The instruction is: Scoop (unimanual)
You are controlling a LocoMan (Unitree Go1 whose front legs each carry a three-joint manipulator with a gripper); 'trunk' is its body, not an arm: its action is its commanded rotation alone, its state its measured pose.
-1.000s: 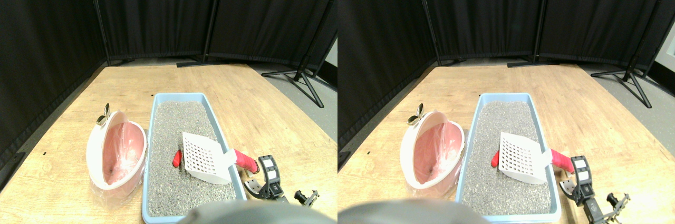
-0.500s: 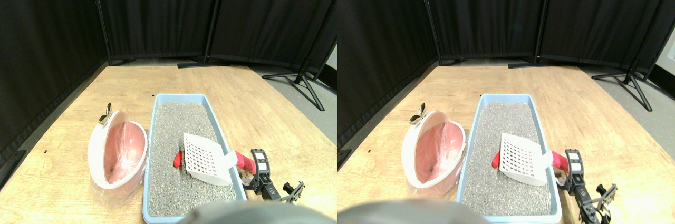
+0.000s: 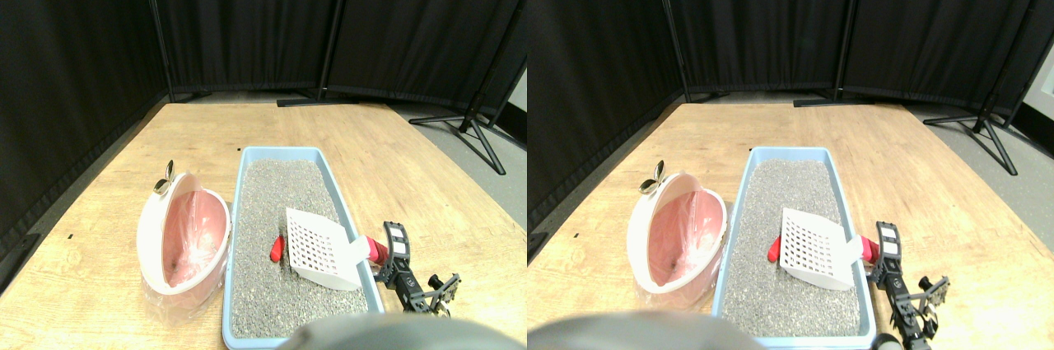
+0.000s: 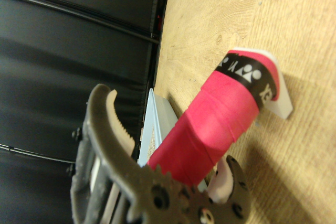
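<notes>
A white slotted scoop point(image 3: 317, 249) lies on the grey litter in the light-blue litter tray point(image 3: 239, 202), its red wrapped handle point(image 3: 375, 249) sticking out over the tray's right rim. A small red lump point(image 3: 277, 249) lies in the litter at the scoop blade's left edge, partly hidden by it. My right gripper point(image 3: 394, 245) stands right at the handle's outer end. In the wrist view the red handle point(image 4: 210, 124) runs between the spread toothed jaws of the gripper point(image 4: 168, 127); one jaw stands clearly apart from it, so the gripper is open.
A pink bin point(image 3: 185, 235) with a white rim and a plastic liner lies tipped just left of the tray. The wooden floor point(image 3: 395, 169) extends to the right and behind. Black curtain panels point(image 3: 247, 21) on stands point(image 3: 473, 123) close off the back.
My right gripper has moved left and forward, from beside the handle's end to around it. Scoop, tray and bin have stayed in place.
</notes>
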